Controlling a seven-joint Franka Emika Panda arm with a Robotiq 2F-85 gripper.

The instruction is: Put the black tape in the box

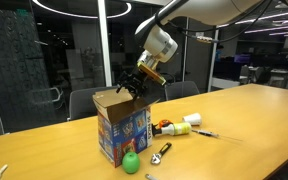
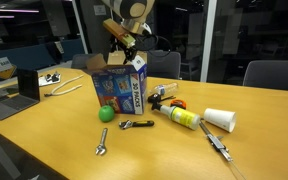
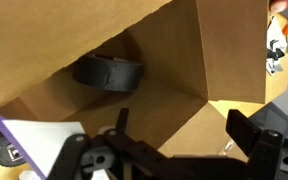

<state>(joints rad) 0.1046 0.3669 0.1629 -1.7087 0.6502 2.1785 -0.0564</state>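
Note:
The box (image 1: 119, 128) stands on the wooden table with its top flaps open; it also shows in an exterior view (image 2: 119, 92). In the wrist view I look down into the box (image 3: 214, 50). The black tape (image 3: 109, 72) lies inside it on the bottom, by the far wall. My gripper (image 3: 184, 135) is open and empty, its fingers spread just above the box opening. In both exterior views the gripper (image 1: 136, 88) (image 2: 122, 45) hovers over the box's top. The tape is hidden in the exterior views.
A green ball (image 1: 131, 162) (image 2: 106, 113) lies in front of the box. Near it are a wrench (image 2: 136, 124), a yellow and white bottle (image 2: 184, 117), a white cup (image 2: 221, 120), a caliper (image 2: 216, 143) and another wrench (image 2: 101, 143). A laptop (image 2: 24, 85) stands at the table's end.

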